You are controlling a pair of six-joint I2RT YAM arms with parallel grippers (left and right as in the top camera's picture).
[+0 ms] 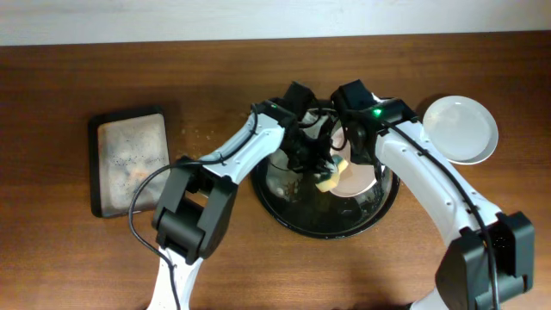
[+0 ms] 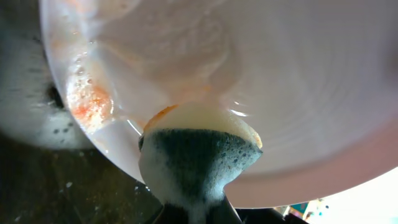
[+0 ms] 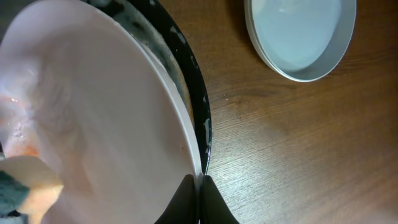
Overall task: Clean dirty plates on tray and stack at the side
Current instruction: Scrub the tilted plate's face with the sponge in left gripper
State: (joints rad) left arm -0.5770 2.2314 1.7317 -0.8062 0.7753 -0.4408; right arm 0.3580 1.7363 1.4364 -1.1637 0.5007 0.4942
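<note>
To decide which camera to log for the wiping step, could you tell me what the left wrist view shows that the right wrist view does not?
Only the left wrist view shows the left gripper pinching the foamy sponge. Only the right wrist view shows the right gripper clamping the dirty plate by its rim, plus the wooden table and a clean plate lying on it. Both show the dirty plate, its orange smear, the sponge against it and the black tray.

No readable text, label, brand, number or sign in any view; nothing lettered on any surface shown.
</note>
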